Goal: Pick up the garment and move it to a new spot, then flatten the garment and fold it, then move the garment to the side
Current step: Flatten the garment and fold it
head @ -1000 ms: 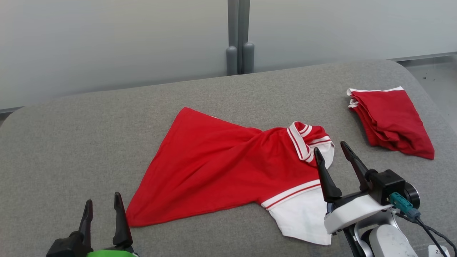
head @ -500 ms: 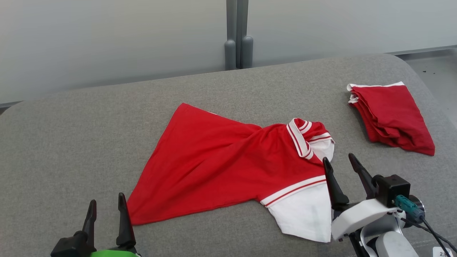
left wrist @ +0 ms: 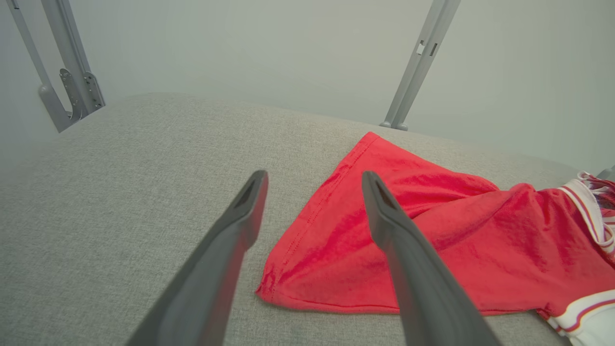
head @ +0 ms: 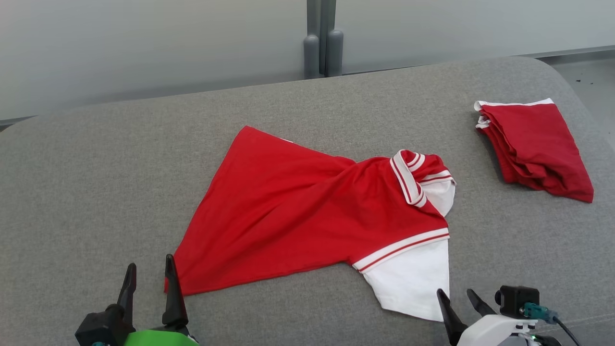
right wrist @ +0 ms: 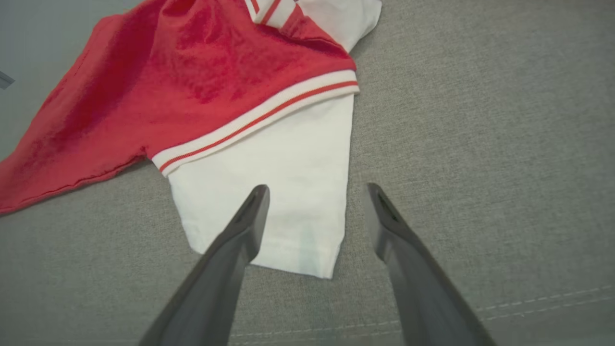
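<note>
Soft even light, sharp frames

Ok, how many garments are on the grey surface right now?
2. A red and white shirt lies rumpled in the middle; a folded red garment sits at the far right, apart from it. The folded one is layered, so it could hide more.
</note>
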### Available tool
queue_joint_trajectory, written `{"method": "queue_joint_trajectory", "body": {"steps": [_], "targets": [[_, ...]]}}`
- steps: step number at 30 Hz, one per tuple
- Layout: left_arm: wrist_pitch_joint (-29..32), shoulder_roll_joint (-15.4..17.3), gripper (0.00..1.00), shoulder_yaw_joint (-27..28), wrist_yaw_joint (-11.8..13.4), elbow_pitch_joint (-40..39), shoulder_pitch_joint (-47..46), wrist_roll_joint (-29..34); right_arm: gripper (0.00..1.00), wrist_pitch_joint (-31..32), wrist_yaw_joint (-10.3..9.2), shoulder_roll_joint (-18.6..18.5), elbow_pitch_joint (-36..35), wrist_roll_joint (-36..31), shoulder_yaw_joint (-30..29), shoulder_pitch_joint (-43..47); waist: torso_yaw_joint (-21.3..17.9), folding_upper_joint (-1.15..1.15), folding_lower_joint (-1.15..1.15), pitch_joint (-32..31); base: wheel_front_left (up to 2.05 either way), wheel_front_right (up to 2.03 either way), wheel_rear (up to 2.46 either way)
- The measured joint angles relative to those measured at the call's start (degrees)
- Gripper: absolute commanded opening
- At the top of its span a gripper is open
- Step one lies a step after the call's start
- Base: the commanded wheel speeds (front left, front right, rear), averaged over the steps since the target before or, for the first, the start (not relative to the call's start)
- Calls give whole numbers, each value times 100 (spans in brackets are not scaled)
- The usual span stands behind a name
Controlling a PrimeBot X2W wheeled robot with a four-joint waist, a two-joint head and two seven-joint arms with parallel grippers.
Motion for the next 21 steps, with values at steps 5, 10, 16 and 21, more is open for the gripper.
{"method": "queue_joint_trajectory", "body": {"steps": [5,10,16,21], "targets": [[-14,23,100,-7,-5,47,-64,-10,100,-45,0,-2,615,204,52,-68,35,0,0,88,0,0,0],[-15,38,100,-29,-5,56,-96,-10,100,-196,0,-2,1240,339,165,-410,79,0,0,150,0,0,0],[-15,62,100,-66,-7,74,-168,-14,100,-369,-1,-10,1923,593,434,-766,176,0,0,206,0,0,0],[-15,89,100,-54,-4,86,-184,-19,71,-539,-3,-44,2351,745,675,-1001,232,0,0,232,0,0,0]]}}
